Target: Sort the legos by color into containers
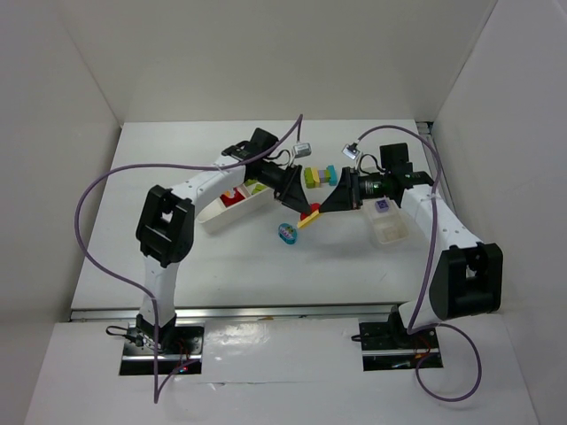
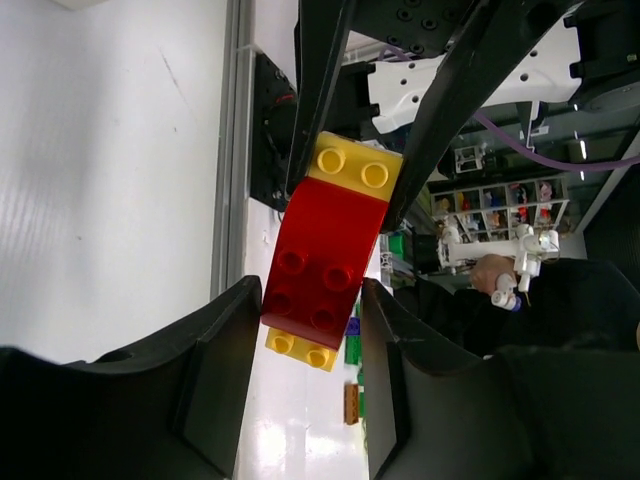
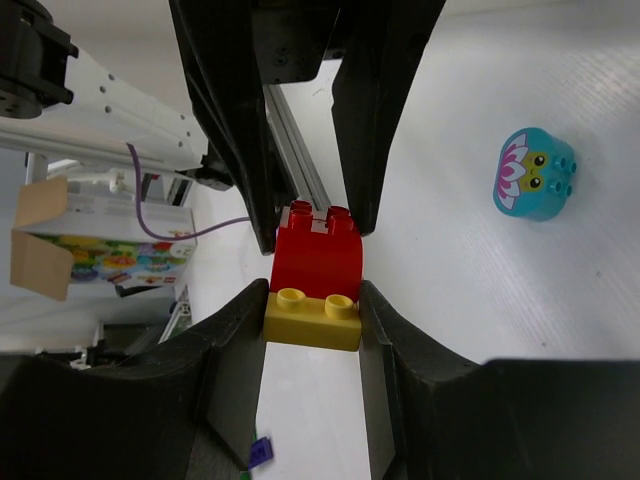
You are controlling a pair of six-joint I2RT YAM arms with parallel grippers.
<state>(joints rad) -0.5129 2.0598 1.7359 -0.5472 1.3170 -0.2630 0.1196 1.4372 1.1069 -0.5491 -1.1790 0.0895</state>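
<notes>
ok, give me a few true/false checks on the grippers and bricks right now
1. The left gripper and the right gripper are both on one red-and-yellow stack. True.
2. The right gripper clamps the red brick. False: it clamps the yellow brick at its end of the stack; the left gripper's fingers close on the red brick.
3. The cyan brick sits in a tray. False: it lies on the bare table.
4. The small tray by the right arm holds a purple brick. True.
</notes>
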